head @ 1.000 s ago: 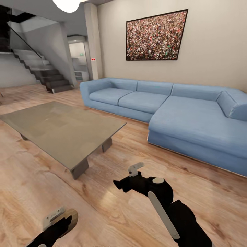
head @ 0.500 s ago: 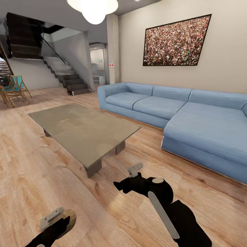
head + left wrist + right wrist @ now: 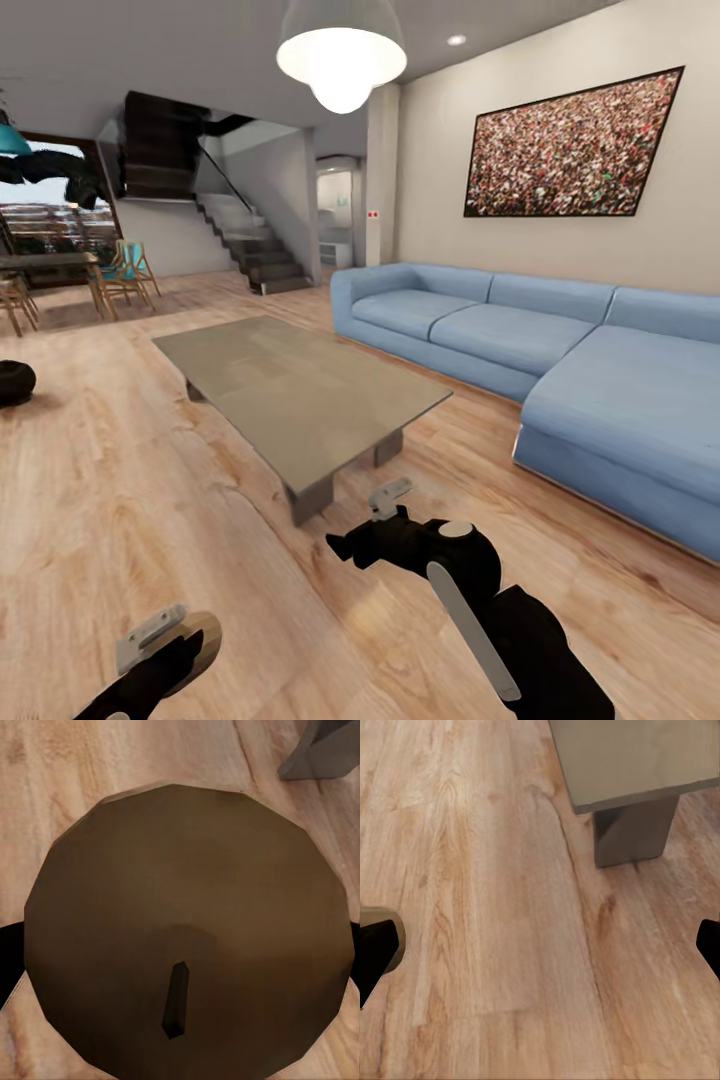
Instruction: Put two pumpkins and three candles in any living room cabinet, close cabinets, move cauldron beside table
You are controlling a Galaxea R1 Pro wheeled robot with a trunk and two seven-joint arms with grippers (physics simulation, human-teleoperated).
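A round black cauldron (image 3: pixel 13 383) sits on the wood floor at the frame's left edge, contents unseen. The left gripper (image 3: pixel 160 640) clasps a brown candle (image 3: pixel 187 937); the right gripper (image 3: pixel 547 945) is spread wide.

One candle (image 3: pixel 180 907) is gripped in the left end effector (image 3: pixel 165 645), carried low over the wooden floor. From the left wrist it shows end-on: a faceted round top, dull brown-beige in shadow, with a short dark wick just off centre and a black finger (image 3: pixel 9 949) at each side. In the head view its tan rim stands on edge, so it is held tilted well off upright.

A squat, round black thing, probably the cauldron (image 3: pixel 12 383), sits on the floor, cut by the picture's edge. It lies well apart from the low grey-brown coffee table (image 3: pixel 300 385), which stands on dark block legs.
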